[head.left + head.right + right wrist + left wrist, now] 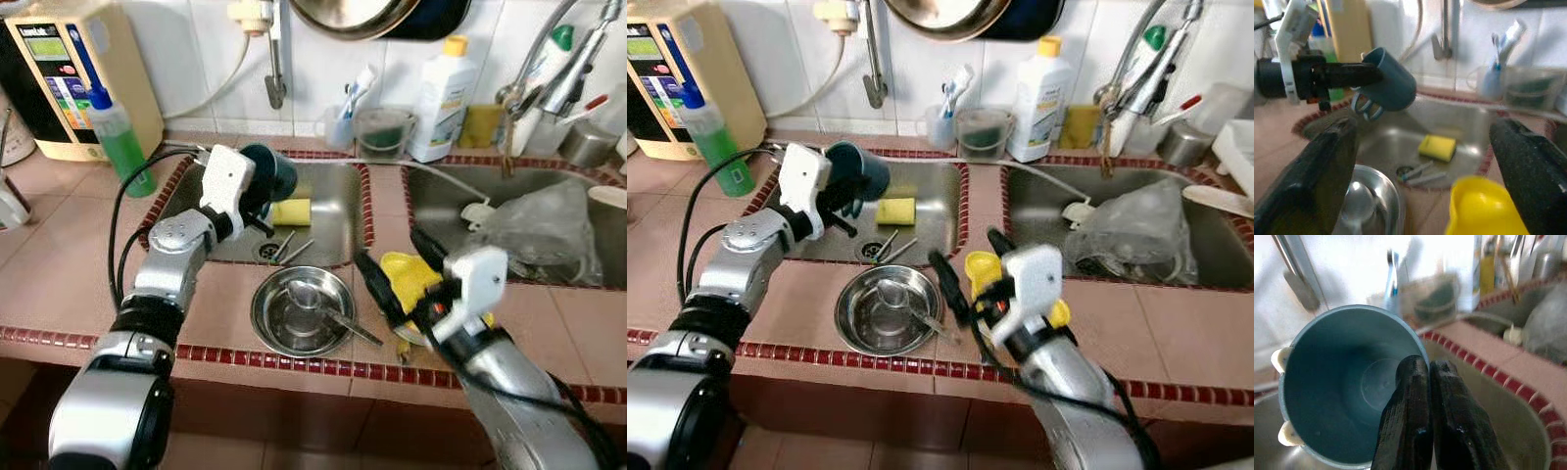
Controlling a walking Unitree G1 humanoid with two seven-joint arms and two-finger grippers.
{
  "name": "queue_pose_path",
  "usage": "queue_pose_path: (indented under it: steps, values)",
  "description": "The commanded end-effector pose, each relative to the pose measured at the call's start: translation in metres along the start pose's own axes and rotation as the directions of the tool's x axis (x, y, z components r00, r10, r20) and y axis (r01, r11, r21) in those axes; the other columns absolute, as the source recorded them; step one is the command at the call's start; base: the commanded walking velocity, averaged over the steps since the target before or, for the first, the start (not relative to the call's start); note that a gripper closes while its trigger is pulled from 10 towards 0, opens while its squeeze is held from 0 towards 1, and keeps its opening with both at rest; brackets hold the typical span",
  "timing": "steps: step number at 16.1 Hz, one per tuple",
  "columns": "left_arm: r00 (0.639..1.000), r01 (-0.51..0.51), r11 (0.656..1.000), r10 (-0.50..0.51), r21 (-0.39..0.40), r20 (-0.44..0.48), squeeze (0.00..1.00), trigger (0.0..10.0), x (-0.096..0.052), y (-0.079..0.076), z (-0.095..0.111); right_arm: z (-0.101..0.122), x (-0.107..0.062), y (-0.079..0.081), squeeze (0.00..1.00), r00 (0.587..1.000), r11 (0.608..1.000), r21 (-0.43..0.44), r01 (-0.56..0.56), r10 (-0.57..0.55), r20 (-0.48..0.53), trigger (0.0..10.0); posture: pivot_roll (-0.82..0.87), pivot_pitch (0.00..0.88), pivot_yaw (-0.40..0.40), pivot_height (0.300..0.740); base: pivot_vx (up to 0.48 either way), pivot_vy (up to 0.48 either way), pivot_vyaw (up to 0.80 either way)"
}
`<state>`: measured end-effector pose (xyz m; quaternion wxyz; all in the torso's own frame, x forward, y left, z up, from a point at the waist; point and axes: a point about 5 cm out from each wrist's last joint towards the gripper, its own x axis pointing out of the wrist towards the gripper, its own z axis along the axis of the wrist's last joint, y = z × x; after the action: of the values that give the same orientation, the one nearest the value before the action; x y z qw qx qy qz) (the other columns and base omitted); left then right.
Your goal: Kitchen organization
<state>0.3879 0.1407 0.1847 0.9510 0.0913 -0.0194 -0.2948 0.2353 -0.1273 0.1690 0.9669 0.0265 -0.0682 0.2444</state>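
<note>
My left gripper is shut on the rim of a teal cup, holding it tilted on its side above the left sink. Its empty inside faces the left wrist camera. My right gripper hangs open over the tiled counter between the two sinks. A yellow cup sits just under and between its fingers, which are not touching it. A steel bowl with a ladle in it stands on the counter's front edge. In the left sink lie a yellow sponge and some cutlery by the drain.
The right sink holds a crumpled plastic bag. Along the back wall stand a white bottle, a toothbrush cup and a faucet. A green bottle and a beige appliance stand at the back left.
</note>
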Motion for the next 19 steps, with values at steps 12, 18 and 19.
queue_pose_path:
  steps: [12, 18, 19]
  values:
    - [0.991, -0.026, 0.999, 0.032, 0.044, -0.130, 0.00, 10.0, -0.006, 0.026, -0.008, 0.004, -0.017, 0.018, 0.00, 0.999, 1.000, 0.008, -0.012, 0.013, -0.048, 10.0, -0.15, 0.169, 0.111, 0.740, 0.000, 0.000, 0.00]
    - [0.990, -0.027, 0.999, 0.029, 0.019, -0.137, 1.00, 10.0, -0.008, 0.029, -0.010, 0.003, -0.012, 0.018, 0.00, 0.999, 1.000, 0.006, -0.017, 0.017, -0.044, 10.0, -0.13, 0.152, 0.109, 0.740, 0.000, 0.000, 0.00]
    - [0.990, -0.026, 0.999, 0.028, 0.019, -0.137, 1.00, 10.0, -0.009, 0.029, -0.010, 0.003, -0.011, 0.018, 0.00, 0.999, 1.000, 0.006, -0.018, 0.018, -0.043, 10.0, -0.13, 0.149, 0.108, 0.740, 0.000, 0.000, 0.00]
